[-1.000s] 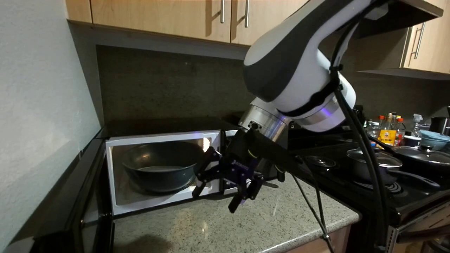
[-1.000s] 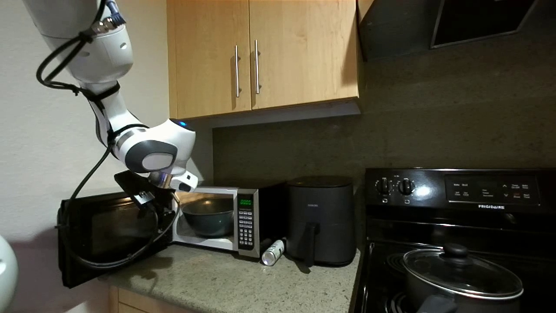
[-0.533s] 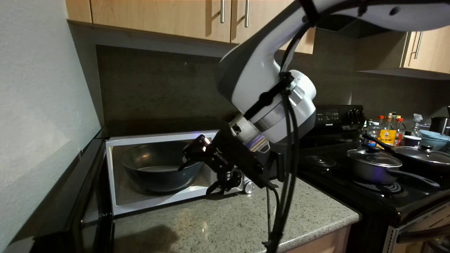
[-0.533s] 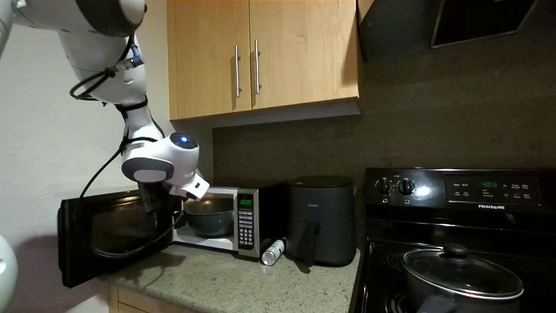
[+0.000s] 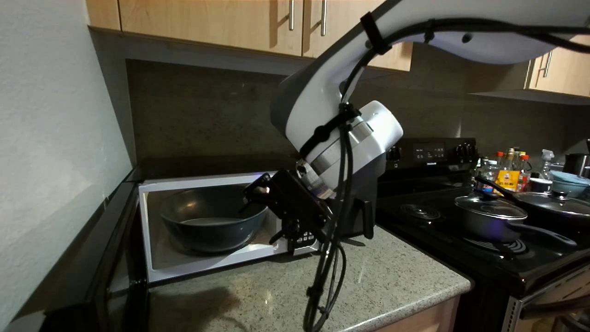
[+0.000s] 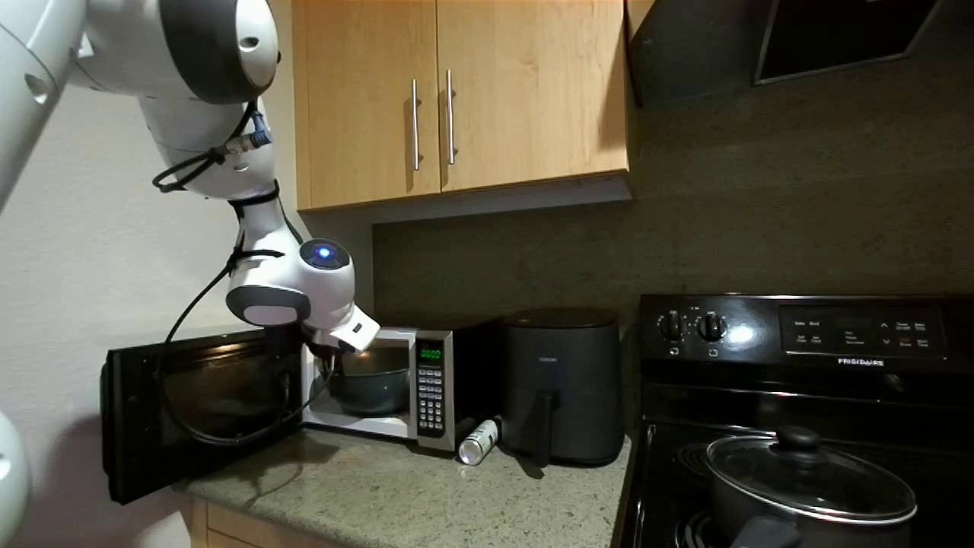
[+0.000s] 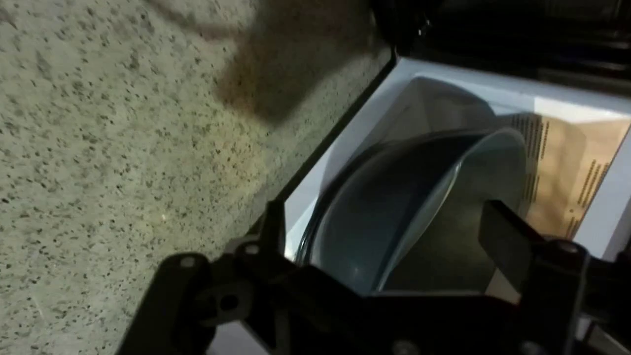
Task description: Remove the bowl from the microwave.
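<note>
- Bowl: wide, round, dark blue-grey, upright inside the lit microwave, taking up most of the cavity's width.
- Microwave door swung well out, on the side away from the button panel. Green zeros on the display.
- Claw slanting down at the microwave's mouth, fingers spread wide, gripping nothing.
- Wrist view: one of the fingers over the bowl's hollow, the other outside its wall; rim visible in the gap. Whether either touches the bowl, cannot tell.
- Arm white and grey, reaching in from above; blue light lit near the wrist. Black cables hang in a loop below it.
- Table of speckled stone carries the microwave; dark shadow across it before the cavity.
- Can on its side, just beside the microwave, near a black appliance with a front handle.
- Stove past that: lidded pot on it, glass-lidded pan near the pot. Bottles stand beyond.
- Wooden cupboards overhead, doors closed, bar handles.
</note>
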### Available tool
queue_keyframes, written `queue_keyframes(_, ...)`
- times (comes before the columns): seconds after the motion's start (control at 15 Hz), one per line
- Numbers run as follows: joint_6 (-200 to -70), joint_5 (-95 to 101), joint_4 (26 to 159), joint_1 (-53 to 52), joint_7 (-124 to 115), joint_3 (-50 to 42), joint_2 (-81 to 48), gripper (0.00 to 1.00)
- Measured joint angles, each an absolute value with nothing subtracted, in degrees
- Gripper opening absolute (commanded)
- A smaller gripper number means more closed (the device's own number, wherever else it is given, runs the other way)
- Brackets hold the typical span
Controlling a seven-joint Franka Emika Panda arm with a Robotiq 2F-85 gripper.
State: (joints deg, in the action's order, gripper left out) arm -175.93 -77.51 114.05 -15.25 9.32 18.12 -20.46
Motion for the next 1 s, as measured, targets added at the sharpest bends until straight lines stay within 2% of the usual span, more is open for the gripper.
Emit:
queue_keyframes(0.33, -184.8, -81.7, 102.5, -15.3, 8.7, 17.5, -29.9, 1.00)
queue_keyframes(1.0, -185.2, -81.6, 95.1, -15.4, 9.1, 17.9, -34.6, 1.00)
